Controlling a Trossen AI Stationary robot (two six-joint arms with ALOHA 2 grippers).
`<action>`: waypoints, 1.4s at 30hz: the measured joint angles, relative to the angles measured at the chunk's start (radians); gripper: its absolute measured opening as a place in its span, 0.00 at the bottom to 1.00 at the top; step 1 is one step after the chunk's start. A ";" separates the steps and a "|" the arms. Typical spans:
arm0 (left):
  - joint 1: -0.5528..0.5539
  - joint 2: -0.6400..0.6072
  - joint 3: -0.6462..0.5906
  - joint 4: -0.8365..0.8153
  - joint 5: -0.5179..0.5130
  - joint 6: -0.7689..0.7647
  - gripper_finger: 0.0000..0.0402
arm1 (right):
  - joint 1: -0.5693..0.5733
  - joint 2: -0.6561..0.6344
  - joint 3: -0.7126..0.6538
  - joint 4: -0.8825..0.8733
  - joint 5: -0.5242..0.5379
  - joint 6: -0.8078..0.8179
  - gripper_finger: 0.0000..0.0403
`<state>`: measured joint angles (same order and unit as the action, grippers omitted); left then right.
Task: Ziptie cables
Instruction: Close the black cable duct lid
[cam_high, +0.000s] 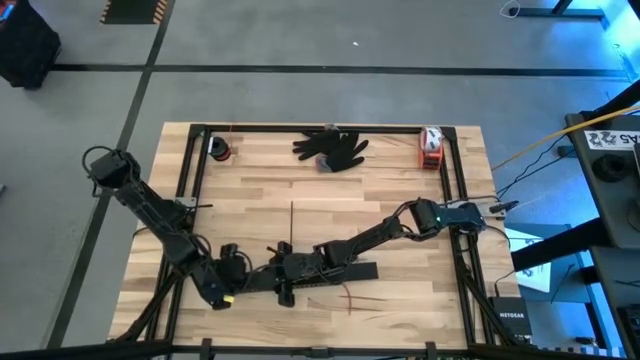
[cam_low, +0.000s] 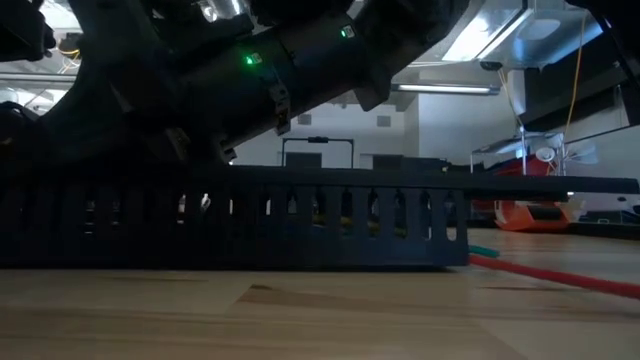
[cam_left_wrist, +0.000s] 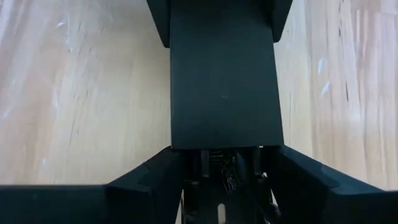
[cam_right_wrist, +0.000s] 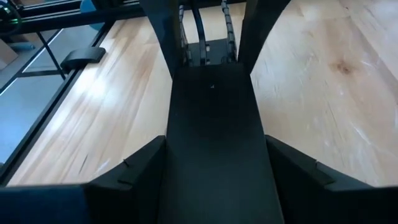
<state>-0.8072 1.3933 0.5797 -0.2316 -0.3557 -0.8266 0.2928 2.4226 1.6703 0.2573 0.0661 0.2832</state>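
Side by side over the flat black strip (cam_left_wrist: 225, 74), left gripper (cam_high: 245, 279) and right gripper (cam_high: 300, 266) half-spread; ziptie (cam_high: 291, 222) untouched, cables (cam_high: 350, 297) unbundled.

The pale wooden counter (cam_high: 330, 190) carried a long black slotted bar (cam_high: 335, 272) near its front edge. Just in front of the bar lay thin red wires (cam_high: 350, 297), probably the cables. Well behind it lay black gloves (cam_high: 332, 148), with an orange object (cam_high: 431, 148) beside them.

Two dark jointed arms; left arm (cam_high: 150, 205) yellow mark near wrist; right arm (cam_high: 400, 225) blue-green light at joint.
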 joint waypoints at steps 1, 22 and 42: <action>0.006 0.000 0.000 -0.001 0.010 0.001 0.50 | 0.002 0.000 0.000 0.000 -0.006 0.000 0.56; -0.145 -0.075 0.107 -0.327 0.009 -0.210 0.69 | 0.000 0.000 0.008 -0.039 -0.032 -0.048 0.56; -0.121 0.014 -0.033 0.044 -0.118 -0.113 0.44 | 0.003 0.004 0.002 0.024 -0.021 -0.025 0.56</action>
<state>-0.9285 1.4070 0.5469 -0.1878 -0.4740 -0.9393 0.2957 2.4263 1.6722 0.2809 0.0454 0.2581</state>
